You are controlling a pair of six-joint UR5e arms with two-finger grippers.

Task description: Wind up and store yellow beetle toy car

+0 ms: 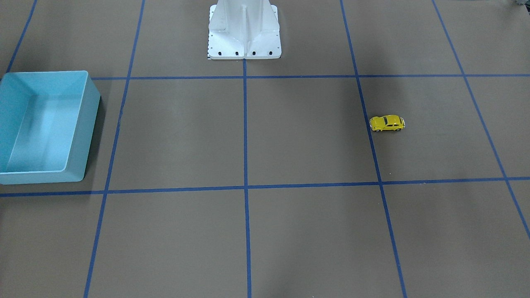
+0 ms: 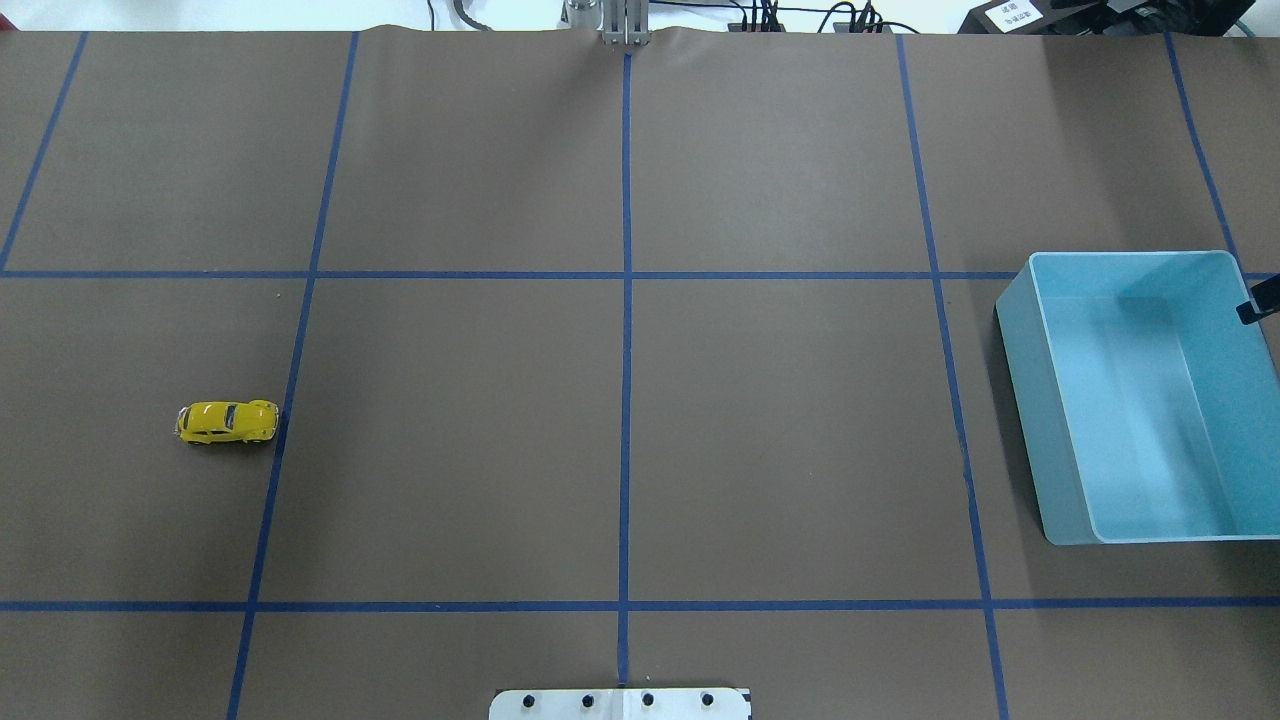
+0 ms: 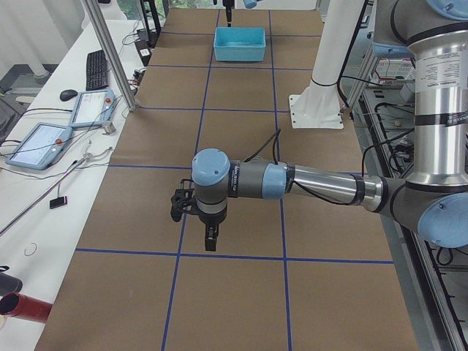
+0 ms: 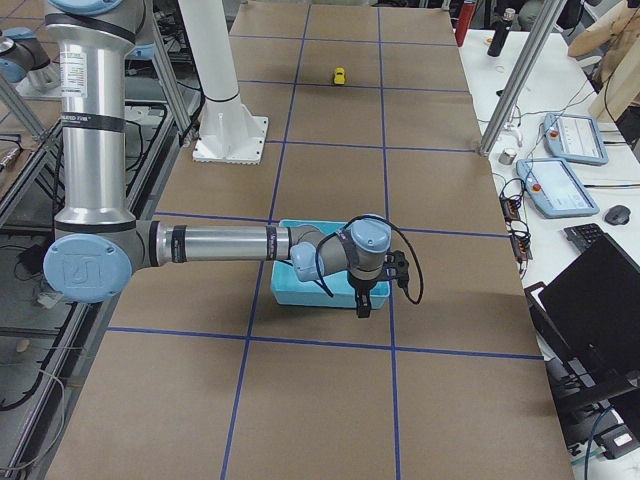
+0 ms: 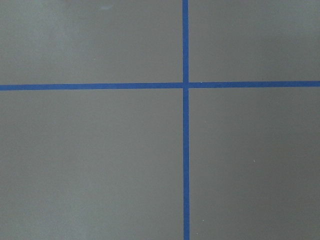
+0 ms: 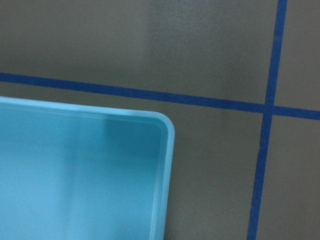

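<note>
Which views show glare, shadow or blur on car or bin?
Overhead exterior: yellow beetle toy car crisp, small roof highlight; light blue bin floor shows streaky sheen. Exterior front-facing: bin throws dark shadow on its centre-facing side. Right wrist-mounted: bin corner soft, glossy.

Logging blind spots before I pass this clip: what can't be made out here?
Left gripper: seen only in the exterior left view.
Right gripper: overhead view's right edge cuts it off.
Yellow beetle toy car: tiny wherever seen; underside and any winding part hidden.
</note>
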